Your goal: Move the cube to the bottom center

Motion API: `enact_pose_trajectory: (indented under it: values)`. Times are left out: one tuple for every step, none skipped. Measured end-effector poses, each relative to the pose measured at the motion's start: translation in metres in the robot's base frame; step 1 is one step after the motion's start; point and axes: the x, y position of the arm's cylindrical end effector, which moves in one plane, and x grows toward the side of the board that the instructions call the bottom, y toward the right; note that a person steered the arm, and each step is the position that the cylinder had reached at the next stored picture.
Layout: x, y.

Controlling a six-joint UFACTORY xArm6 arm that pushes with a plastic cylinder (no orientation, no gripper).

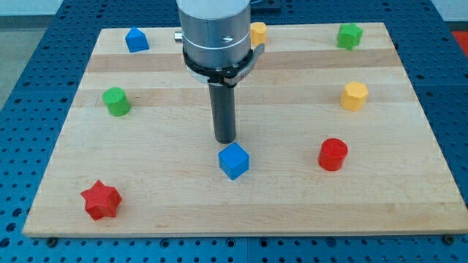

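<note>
My tip (225, 139) is the tool here, and it is only a plain dark rod, so it has no parts to open, close or clamp on anything. It sits just above the blue cube (234, 161) toward the view's top, very near it, but I cannot tell if the two touch.

The blue cube rests on the wooden surface (409, 197), about in the middle from side to side and a bit below the middle of the board. From the blue cube, the red round block (333, 154) is off to the view's right, and the red star (100, 200) is far to the view's left and lower down. The green round block (116, 101) is up and to the view's left of the cube, and the yellow block (354, 96) is up and to the view's right.

I think the push is the step going on now, with the cube only part way there. Next, my tip should push straight toward the view's bottom, staying behind the middle of the cube so it does not slip sideways, and stop before the near edge
</note>
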Motion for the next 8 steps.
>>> enact_pose_trajectory:
  values:
    - [0.000, 0.008]
    - [0.000, 0.008]
    - [0.022, 0.008]
    - [0.045, 0.008]
    - [0.045, 0.008]
    - [0.054, 0.008]
    - [0.069, 0.008]
    - [0.069, 0.008]
